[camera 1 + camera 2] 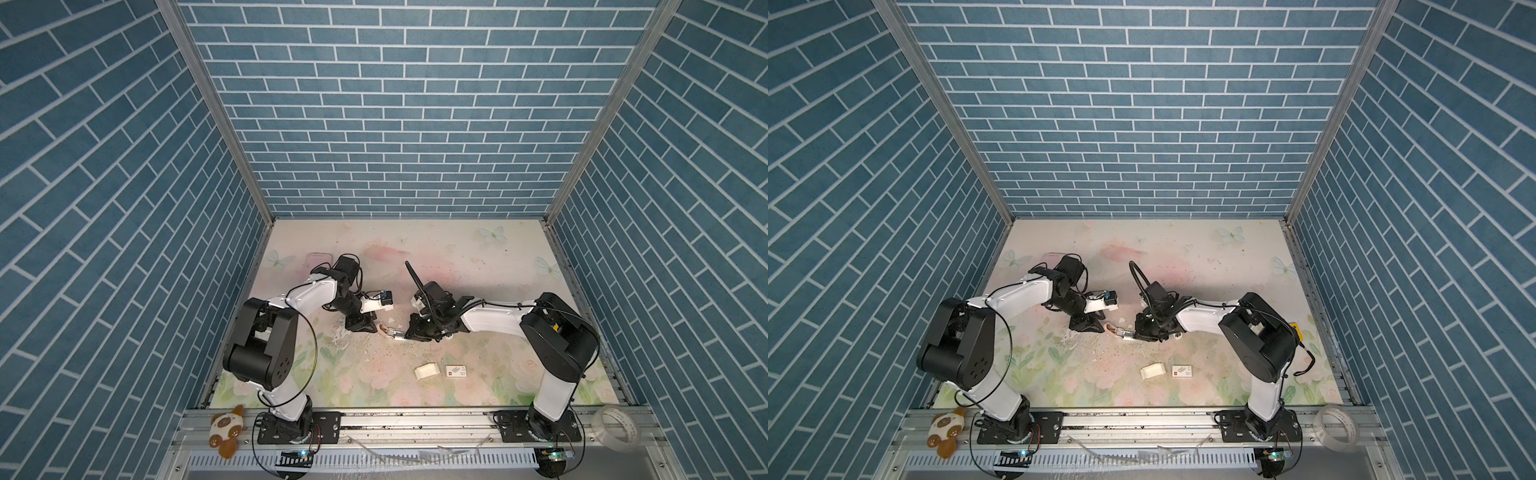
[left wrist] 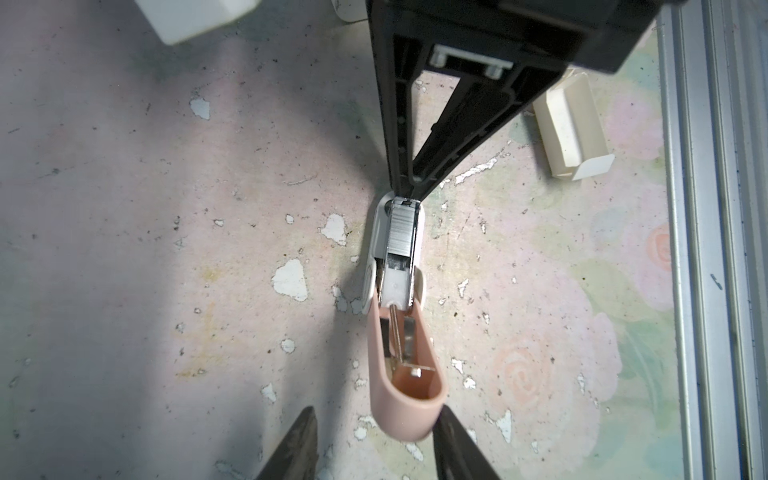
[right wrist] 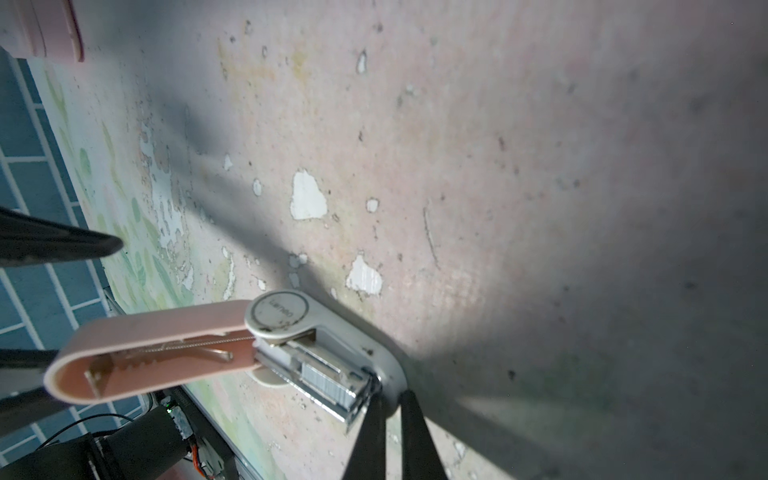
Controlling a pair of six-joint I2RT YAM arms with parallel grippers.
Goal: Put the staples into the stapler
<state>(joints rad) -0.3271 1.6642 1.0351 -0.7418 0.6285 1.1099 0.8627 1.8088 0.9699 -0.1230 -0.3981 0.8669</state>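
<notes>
The stapler (image 1: 390, 332) (image 1: 1117, 331) lies mid-table with its pink lid (image 2: 405, 399) (image 3: 158, 349) swung open. A silvery strip of staples (image 2: 402, 230) (image 3: 328, 384) sits in the metal magazine. My right gripper (image 3: 388, 405) (image 1: 405, 336) (image 1: 1136, 334) is shut on the front tip of the stapler's white base. My left gripper (image 2: 376, 419) (image 1: 374, 327) is open, its fingers on either side of the lid's free end. One finger touches the lid and the other stands apart. The white staple tray (image 1: 427, 370) (image 2: 569, 124) and its red-marked sleeve (image 1: 456, 371) (image 1: 1182, 371) lie nearer the front.
A tape roll (image 1: 617, 426) and a plush toy (image 1: 226, 428) rest on the front rail. A pale pink flat object (image 1: 318, 259) lies behind the left arm. The floral table cover is flaked and speckled around the stapler.
</notes>
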